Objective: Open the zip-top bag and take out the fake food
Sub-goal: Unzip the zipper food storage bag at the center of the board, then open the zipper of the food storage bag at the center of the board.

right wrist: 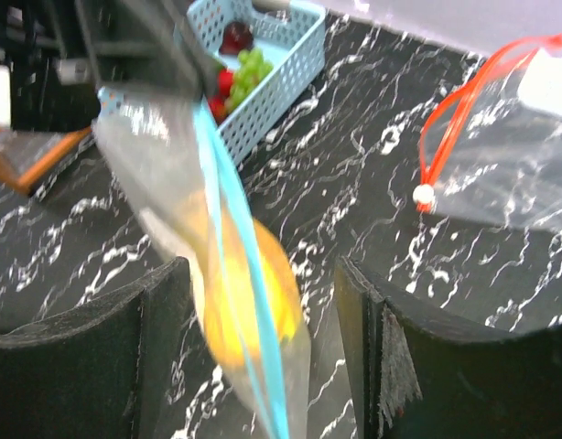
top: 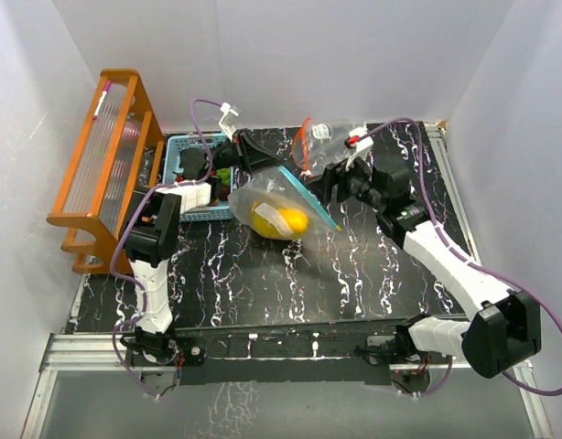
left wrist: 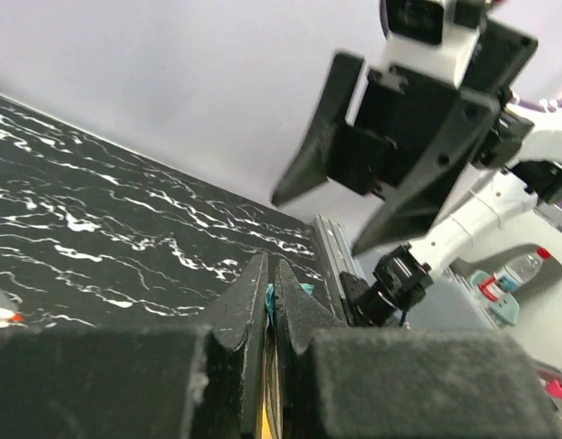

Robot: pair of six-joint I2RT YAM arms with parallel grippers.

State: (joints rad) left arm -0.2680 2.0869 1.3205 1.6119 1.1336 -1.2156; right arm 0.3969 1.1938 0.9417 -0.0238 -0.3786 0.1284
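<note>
The left claw (left wrist: 269, 274) is clamped on the teal zip edge of the zip-top bag (top: 267, 187), which hangs beneath it. The right claw (right wrist: 260, 270) has its jaws apart, straddling the bag. A yellow-orange fruit (top: 281, 221) sits inside.

A black marble-patterned tabletop with white veining (top: 263, 274) fills the floor of the enclosure. Plain white wall panels (top: 290, 55) close it in on the left, the far side and the right, evenly lit, with no hard shadows. At the left edge stands a slanted orange wooden rack (top: 70, 219) holding ribbed clear sheets. A silver aluminium rail frame (top: 80, 352) borders the near edge.
</note>
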